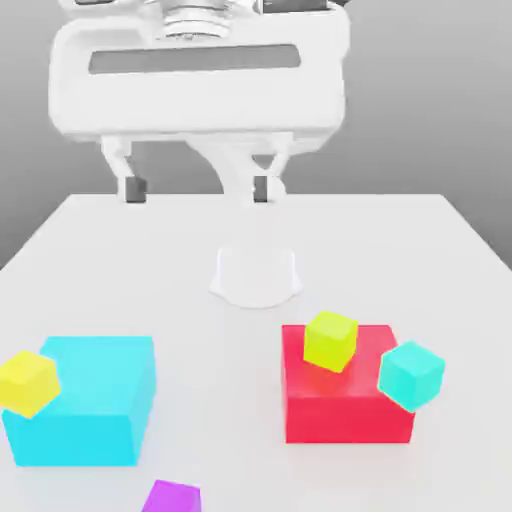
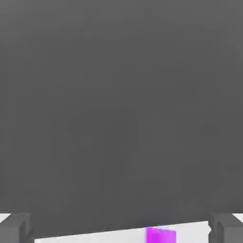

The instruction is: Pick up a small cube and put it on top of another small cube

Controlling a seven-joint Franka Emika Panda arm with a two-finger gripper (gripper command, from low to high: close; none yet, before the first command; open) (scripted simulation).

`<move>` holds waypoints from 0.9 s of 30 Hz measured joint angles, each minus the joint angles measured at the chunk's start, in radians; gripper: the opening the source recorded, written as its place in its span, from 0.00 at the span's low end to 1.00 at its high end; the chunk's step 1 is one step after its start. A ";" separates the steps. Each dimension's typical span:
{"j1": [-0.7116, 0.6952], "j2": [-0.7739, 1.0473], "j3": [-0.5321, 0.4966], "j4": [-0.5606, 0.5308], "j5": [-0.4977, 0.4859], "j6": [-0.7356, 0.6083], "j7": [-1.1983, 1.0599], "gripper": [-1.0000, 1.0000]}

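Observation:
My gripper hangs high over the far part of the white table, open, with nothing between its dark fingertips. Several small cubes lie nearer the front. A lime cube sits on a big red block. A teal cube rests tilted against that block's right side. At the exterior view's left, a yellow cube leans on a big cyan block. A purple cube lies at the front edge, and the purple cube shows in the hand view between the fingertips.
The arm's round white base stands on the table behind the blocks. The red and cyan blocks are much larger than the small cubes. Bare table surface lies between the two blocks and toward the far corners.

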State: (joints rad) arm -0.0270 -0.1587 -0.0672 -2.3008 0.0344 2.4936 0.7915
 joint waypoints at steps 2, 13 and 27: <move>-0.006 0.073 -0.007 0.000 0.006 0.022 -0.003 0.50; -0.044 0.471 -0.026 -0.001 0.032 0.142 -0.011 0.50; -0.061 0.605 -0.011 0.020 0.048 0.231 -0.022 0.00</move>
State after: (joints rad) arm -0.0880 0.4461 -0.0779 -2.2810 0.0824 2.7250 0.7695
